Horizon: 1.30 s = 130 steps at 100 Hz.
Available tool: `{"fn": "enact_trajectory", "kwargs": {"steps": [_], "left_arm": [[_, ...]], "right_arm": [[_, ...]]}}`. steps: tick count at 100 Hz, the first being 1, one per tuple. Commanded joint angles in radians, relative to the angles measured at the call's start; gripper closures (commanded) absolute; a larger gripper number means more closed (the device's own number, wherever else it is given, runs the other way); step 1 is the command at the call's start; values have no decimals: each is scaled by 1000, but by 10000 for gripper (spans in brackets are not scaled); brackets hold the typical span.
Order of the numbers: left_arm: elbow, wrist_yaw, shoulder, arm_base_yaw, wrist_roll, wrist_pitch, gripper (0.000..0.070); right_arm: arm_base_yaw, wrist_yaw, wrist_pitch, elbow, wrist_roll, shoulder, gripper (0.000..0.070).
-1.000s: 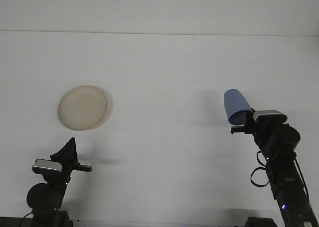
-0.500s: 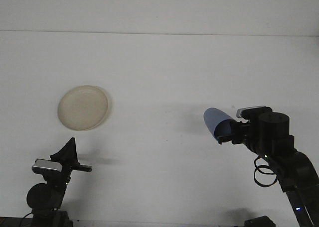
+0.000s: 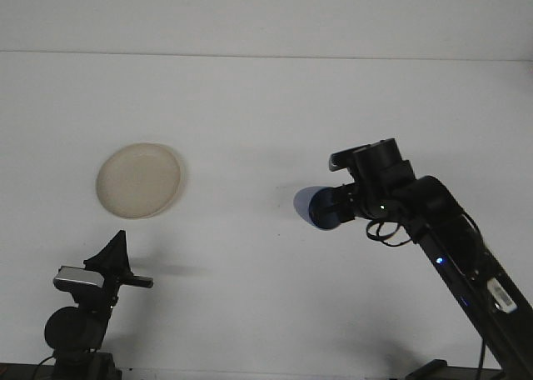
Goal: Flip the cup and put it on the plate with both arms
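At the far left, low in the front view, the left gripper (image 3: 114,251) sits near the bottom edge with its dark fingers meeting in a point that aims upward, closed on nothing; a small silver camera block (image 3: 77,277) is mounted just below it. Above it and a little to the right, the cream plate (image 3: 138,180) lies flat on the white table (image 3: 266,105), with nothing on it and well apart from both arms. Past the middle of the table, the blue cup (image 3: 316,207) is held off the surface, lying roughly on its side with one round end turned toward the left. The right gripper (image 3: 343,205) is clamped on the cup's right-hand end, its black wrist and arm running down to the lower right corner. A small blue light glows on that arm, and a pale label near its lower end is too small to read. No other writing or brand mark can be made out.
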<state>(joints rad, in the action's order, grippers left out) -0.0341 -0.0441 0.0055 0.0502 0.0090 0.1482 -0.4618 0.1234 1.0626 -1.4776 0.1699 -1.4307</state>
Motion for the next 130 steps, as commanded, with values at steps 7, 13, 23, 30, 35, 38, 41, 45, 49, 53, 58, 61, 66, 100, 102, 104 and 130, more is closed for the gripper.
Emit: {"fn": "enact_trajectory", "kwargs": {"steps": [7, 13, 23, 30, 35, 38, 41, 45, 49, 53, 58, 61, 66, 100, 102, 104, 130], "left_arm": [[20, -1, -2, 0, -2, 10, 689], [20, -1, -2, 0, -2, 10, 689], [20, -1, -2, 0, -2, 10, 688], [20, -1, -2, 0, -2, 11, 689], [20, -1, -2, 0, -2, 10, 688], [20, -1, -2, 0, -2, 11, 689], [20, -1, -2, 0, -2, 10, 689], [20, -1, -2, 0, -2, 10, 688], [20, -1, -2, 0, -2, 10, 689], [20, -1, -2, 0, -2, 10, 689], [20, -1, -2, 0, -2, 11, 688], [20, -1, -2, 0, -2, 10, 689], [20, -1, -2, 0, -2, 11, 689], [20, -1, -2, 0, -2, 10, 689], [20, -1, -2, 0, -2, 10, 689], [20, -1, -2, 0, -2, 10, 688], [20, -1, -2, 0, -2, 10, 688]], "right_arm": [[-40, -3, 50, -91, -37, -124, 693], [-56, -20, 92, -130, -50, -177, 692], [-84, -75, 173, -203, -70, -272, 691], [-97, -92, 209, -240, -84, -323, 691], [-106, -98, 222, -259, -92, -356, 691], [-110, -98, 224, -264, -95, -368, 691], [-113, -98, 222, -265, -96, -377, 691], [-119, -98, 217, -265, -96, -392, 690], [-125, -98, 217, -265, -96, -404, 690], [-130, -98, 217, -265, -96, -412, 690], [-138, -98, 216, -265, -96, -423, 690], [-140, -98, 216, -265, -96, -426, 689], [-143, -97, 213, -265, -96, -432, 689], [-154, -94, 180, -264, -95, -438, 687], [-154, -94, 180, -264, -95, -439, 687], [-154, -94, 180, -264, -95, -439, 687], [-155, -87, 180, -263, -96, -439, 686]]}}
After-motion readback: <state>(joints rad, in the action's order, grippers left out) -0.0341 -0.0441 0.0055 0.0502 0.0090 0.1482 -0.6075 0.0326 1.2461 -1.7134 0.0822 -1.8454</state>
